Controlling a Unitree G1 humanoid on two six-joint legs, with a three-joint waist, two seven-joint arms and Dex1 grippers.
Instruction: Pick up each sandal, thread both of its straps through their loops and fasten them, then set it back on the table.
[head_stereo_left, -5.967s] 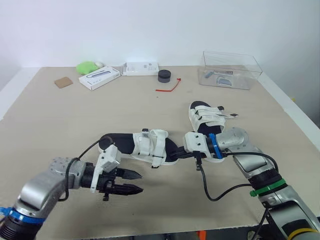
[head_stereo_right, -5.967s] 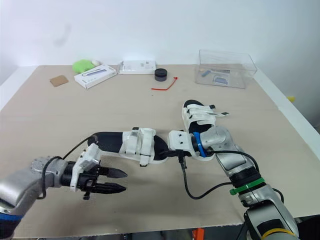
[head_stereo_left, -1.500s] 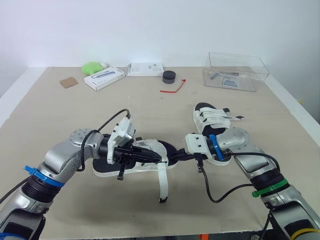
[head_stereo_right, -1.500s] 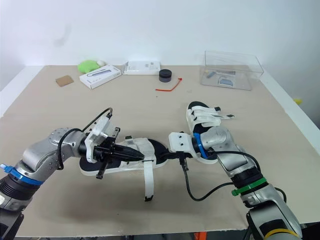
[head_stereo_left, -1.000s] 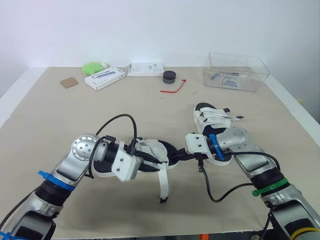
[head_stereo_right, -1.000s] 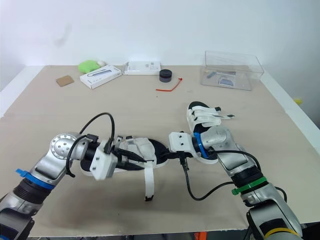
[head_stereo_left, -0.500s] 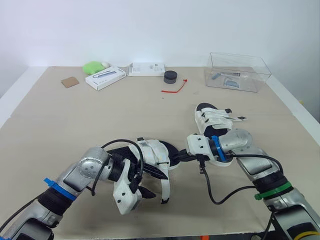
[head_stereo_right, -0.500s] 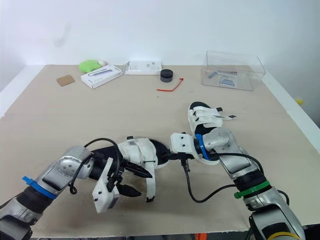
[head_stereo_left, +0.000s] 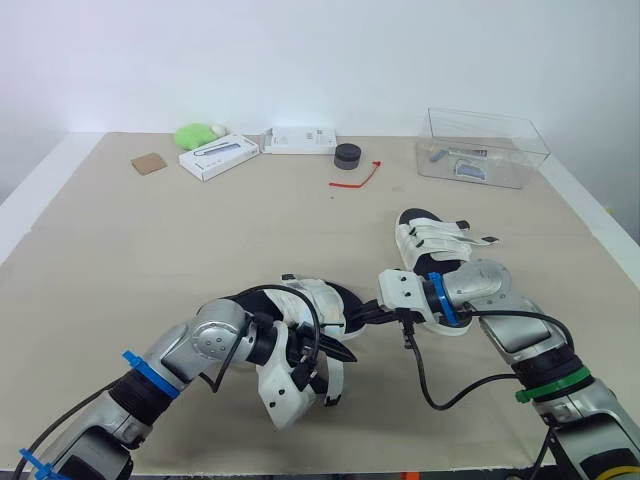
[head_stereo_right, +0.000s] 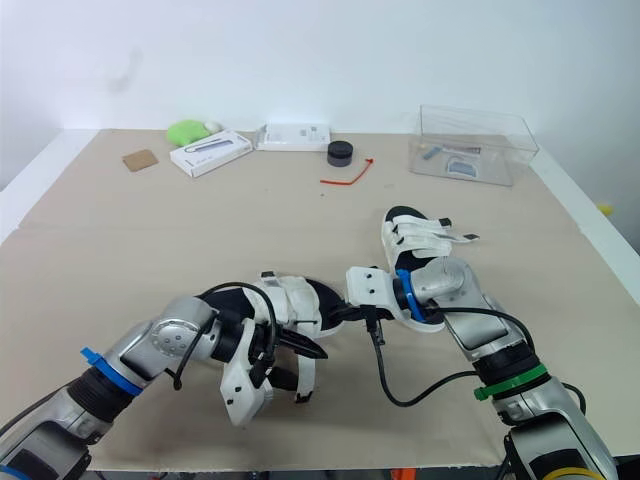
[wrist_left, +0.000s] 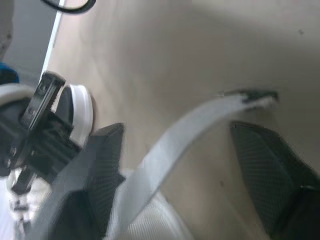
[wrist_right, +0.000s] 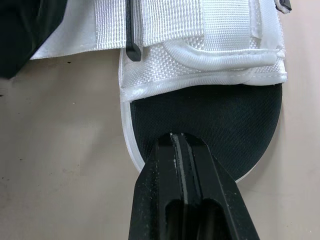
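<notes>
The sandal lies across the desk's near middle, toe touching the pressed-together right hand. The spread left hand straddles its strap.

A white-strapped sandal with a black footbed is lying in the near middle, its toe pointing right. One long white webbing strap is hanging loose off its near side. A second matching sandal is resting just beyond it to the right, both straps crossing its footbed.
</notes>
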